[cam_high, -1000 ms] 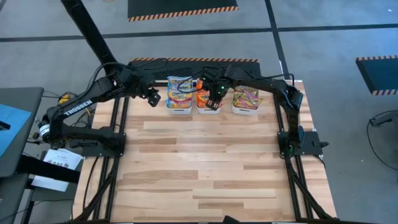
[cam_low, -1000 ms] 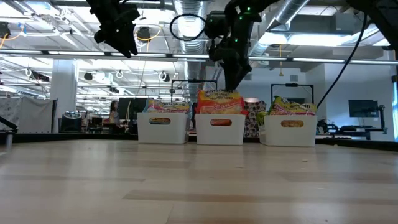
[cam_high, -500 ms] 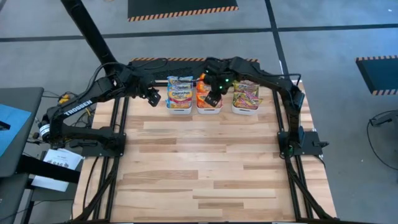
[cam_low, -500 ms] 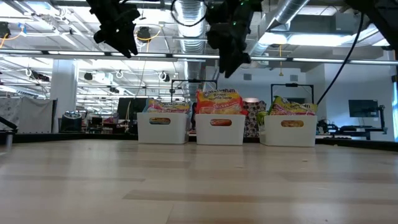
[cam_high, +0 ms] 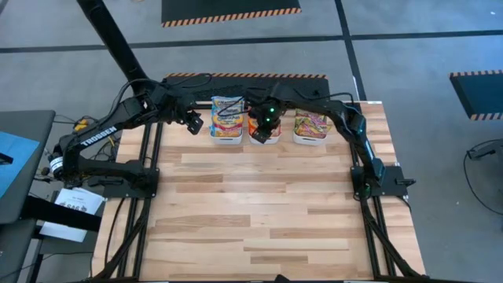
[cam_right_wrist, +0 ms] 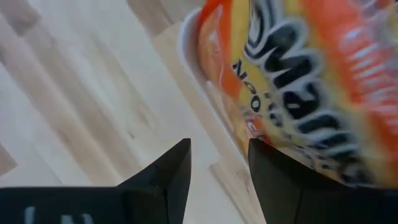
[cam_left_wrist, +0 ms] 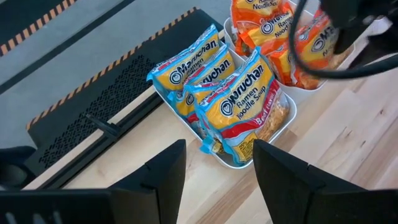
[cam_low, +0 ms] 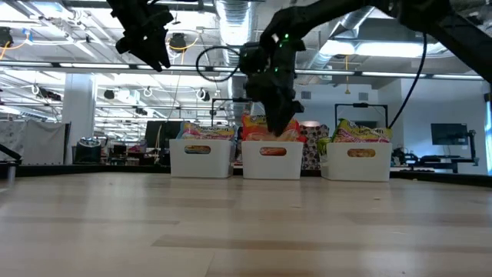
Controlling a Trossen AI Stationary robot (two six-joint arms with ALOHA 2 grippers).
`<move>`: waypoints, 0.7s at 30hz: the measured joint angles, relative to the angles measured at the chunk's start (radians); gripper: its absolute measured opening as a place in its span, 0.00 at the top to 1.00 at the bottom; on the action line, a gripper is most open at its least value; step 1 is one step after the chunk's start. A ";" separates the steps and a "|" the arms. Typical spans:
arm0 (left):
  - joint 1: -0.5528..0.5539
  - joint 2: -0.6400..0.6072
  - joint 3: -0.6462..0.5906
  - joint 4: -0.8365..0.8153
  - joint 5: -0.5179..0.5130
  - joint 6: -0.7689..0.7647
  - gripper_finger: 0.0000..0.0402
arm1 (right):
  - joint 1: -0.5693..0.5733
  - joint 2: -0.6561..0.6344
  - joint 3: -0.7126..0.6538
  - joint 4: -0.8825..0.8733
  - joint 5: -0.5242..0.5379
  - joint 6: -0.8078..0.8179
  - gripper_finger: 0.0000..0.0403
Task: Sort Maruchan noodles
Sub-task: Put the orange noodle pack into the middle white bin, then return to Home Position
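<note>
you are over the middle one of three white rectangular plastic trays (cam_high: 266,139) at the far edge of the pale wooden slatted table (cam_high: 259,212), with the right gripper (cam_high: 268,126) low at that tray's near rim, its jaws parted and nothing between them; in the right wrist view the two dark fingers (cam_right_wrist: 168,177) stand apart over the bare table with an orange-red packet (cam_right_wrist: 298,81) just beyond them. judging by this, the packet is down and the step is to come away cleanly: lift straight up before you swing aside, so a finger doesn't catch a glossy edge and drag a packet over the rim, and check that the top packet sits inside the walls, since it looks heaped above them in the low view. the left gripper (cam_high: 192,122) waits raised beside the left tray, jaws apart and empty. the maruchan noodles, small flat square glossy plastic packets, all appear to lie in the trays: pale yellow-blue ones with pink (cam_left_wrist: 239,102) stacked leaning in the left tray (cam_left_wrist: 245,163), orange-red ones (cam_low: 261,123) in the middle, green-yellow ones (cam_high: 310,122) in the right tray (cam_high: 309,140). none shows loose on the table, so the sort looks close to done.
</note>
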State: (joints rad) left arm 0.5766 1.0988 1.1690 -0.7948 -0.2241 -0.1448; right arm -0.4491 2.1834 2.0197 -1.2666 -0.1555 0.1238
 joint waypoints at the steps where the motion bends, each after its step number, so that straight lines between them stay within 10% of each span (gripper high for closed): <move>1: 0.000 0.000 0.000 0.000 0.000 0.000 0.57 | -0.003 0.015 0.000 0.009 0.002 0.000 0.55; 21: 0.000 0.000 0.000 0.000 0.001 0.004 0.57 | -0.017 -0.089 0.000 -0.004 -0.032 0.042 0.55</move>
State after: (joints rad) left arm 0.5766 1.0992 1.1687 -0.7951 -0.2235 -0.1403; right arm -0.4659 2.0945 2.0201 -1.2705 -0.1871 0.1654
